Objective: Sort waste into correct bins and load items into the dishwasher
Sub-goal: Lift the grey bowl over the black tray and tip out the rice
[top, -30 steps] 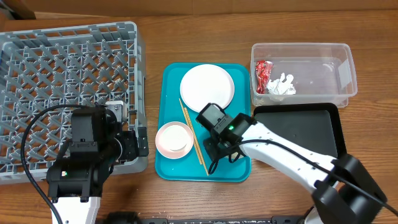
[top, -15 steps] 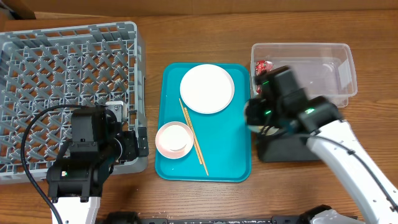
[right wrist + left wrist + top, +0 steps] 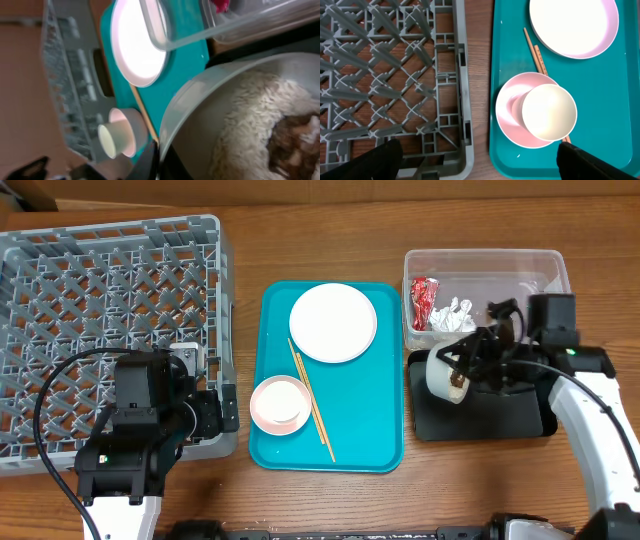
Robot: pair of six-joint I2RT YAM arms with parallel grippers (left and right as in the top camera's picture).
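My right gripper is shut on the rim of the white bowl, held tilted on its side above the black tray. In the right wrist view the bowl holds white rice and a brown lump. The clear tub holds the red-and-white wrapper and the tissue. The white plate, the chopsticks and the pink bowl with a white cup in it lie on the teal tray. My left gripper is open and empty.
The grey dish rack fills the left side of the table. My left gripper sits over its front right corner, next to the teal tray. The black tray lies just in front of the clear tub.
My right arm has carried the white bowl from the teal tray rightward to above the black tray, and the bowl now lies tilted. The left arm has not moved.
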